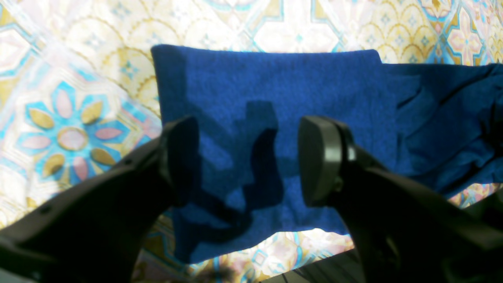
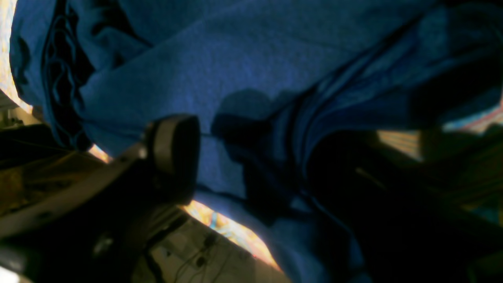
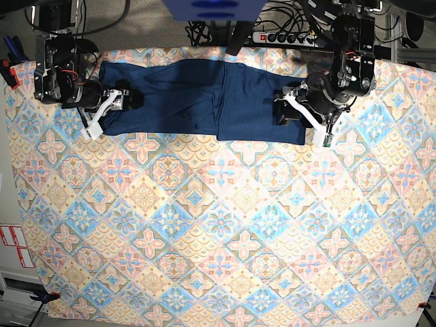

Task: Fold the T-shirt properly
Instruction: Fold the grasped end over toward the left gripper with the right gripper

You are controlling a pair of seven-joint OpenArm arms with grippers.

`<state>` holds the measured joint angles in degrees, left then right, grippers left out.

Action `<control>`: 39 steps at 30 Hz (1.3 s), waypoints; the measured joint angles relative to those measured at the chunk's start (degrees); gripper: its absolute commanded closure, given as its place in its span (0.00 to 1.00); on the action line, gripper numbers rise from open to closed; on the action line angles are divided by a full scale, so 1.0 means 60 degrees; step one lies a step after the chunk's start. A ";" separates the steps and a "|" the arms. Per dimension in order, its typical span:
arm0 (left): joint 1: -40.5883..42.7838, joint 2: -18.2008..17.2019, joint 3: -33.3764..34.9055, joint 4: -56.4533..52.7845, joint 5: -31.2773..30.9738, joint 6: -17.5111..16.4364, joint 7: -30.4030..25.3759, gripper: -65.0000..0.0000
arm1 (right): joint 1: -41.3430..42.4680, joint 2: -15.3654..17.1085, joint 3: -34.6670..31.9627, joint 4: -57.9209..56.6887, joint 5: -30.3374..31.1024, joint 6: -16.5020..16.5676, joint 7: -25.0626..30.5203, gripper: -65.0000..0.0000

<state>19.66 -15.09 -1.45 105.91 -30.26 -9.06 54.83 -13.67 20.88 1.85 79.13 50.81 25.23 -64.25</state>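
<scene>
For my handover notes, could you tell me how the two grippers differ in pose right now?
The left gripper hovers over a flat, smooth end of the T-shirt; the right gripper sits at the rumpled opposite end. Both arms look dark, with white parts. Both stand open, holding nothing.

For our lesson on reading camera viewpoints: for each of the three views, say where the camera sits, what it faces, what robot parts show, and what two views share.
Left wrist: sits behind the left gripper, facing the folded end of the T-shirt on the tablecloth; both fingers show, spread apart.
Right wrist: behind the right gripper, close over bunched fabric; fingers show.
Base: overhead, looking down; both arms show.
Shared: the T-shirt appears in all views.
</scene>
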 measured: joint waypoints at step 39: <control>0.0117 0.0055 -0.0029 -0.0007 -0.0036 -0.0004 -0.0568 0.40 | 0.1923 -0.0302 0.1548 -0.0688 0.0073 0.0040 -0.0590 0.98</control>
<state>20.36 -14.76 -1.63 105.86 -30.48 -9.08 51.42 -2.13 19.07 11.14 75.00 51.24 25.47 -67.79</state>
